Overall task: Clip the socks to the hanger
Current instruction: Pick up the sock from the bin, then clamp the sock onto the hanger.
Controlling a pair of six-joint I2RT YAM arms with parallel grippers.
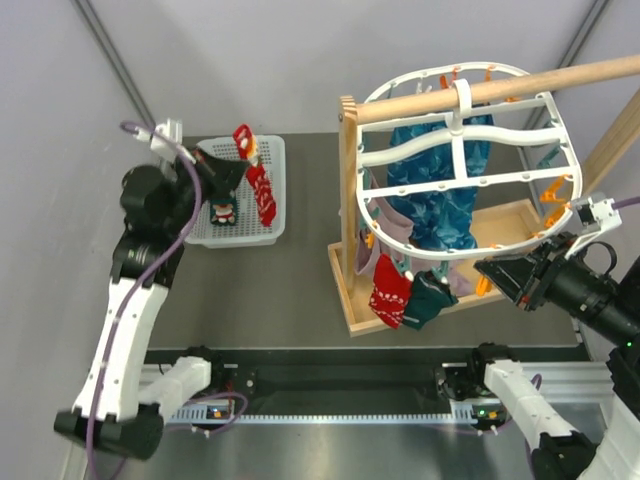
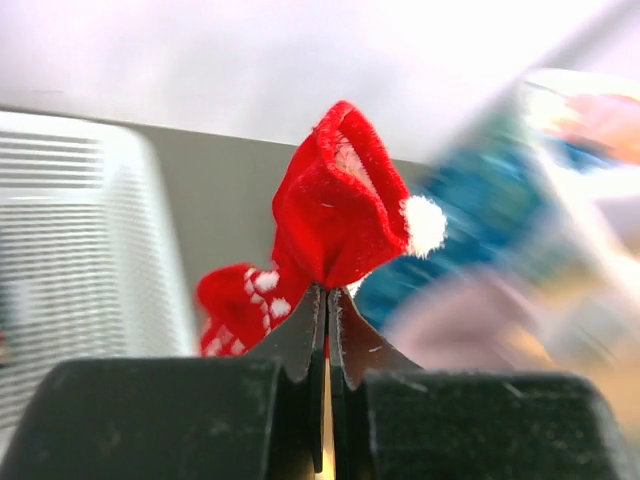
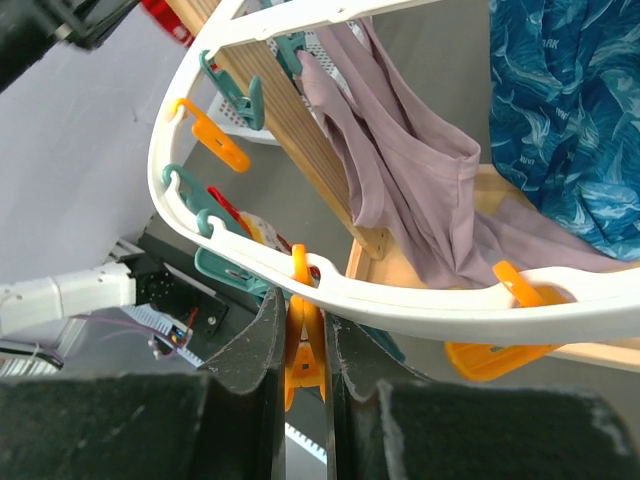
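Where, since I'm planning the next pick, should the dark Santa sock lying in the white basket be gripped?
Probably from straight above. The Santa sock lies flat on the floor of the perforated basket, whose raised walls would block a sideways approach. Pinch an edge or fold of the fabric with the jaws straddling it. Which end is the cuff is too small to tell.

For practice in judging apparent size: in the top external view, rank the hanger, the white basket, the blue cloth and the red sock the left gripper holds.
1. hanger
2. blue cloth
3. basket
4. red sock in the left gripper
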